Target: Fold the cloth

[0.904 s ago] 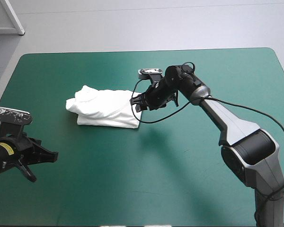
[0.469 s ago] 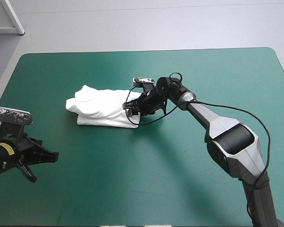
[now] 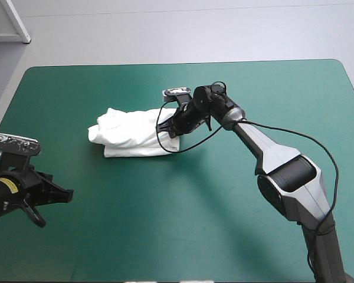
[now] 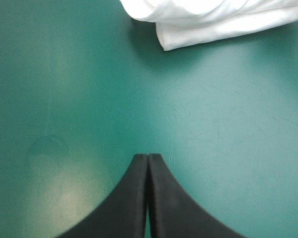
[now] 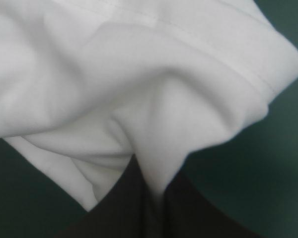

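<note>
The white T-shirt (image 3: 133,133) lies as a folded bundle on the teal-green table, left of centre. At its right end my right gripper (image 3: 170,127) is shut on the T-shirt, pinching a fold (image 5: 154,168) of the hemmed edge that rises between its black fingers. The bundle fills most of the right wrist view (image 5: 129,84). My left gripper (image 3: 64,194) rests shut near the table's front left, well apart from the cloth; only the bundle's near corner (image 4: 208,20) shows ahead of its fingers (image 4: 147,163).
The teal-green cover (image 3: 183,224) stretches bare across the front and right of the table. The table's far edge (image 3: 183,63) runs behind the bundle.
The right gripper has closed on the bundle's right end and drawn it toward the table's right and far side; the whole bundle has shifted slightly that way. The left arm has not moved.
</note>
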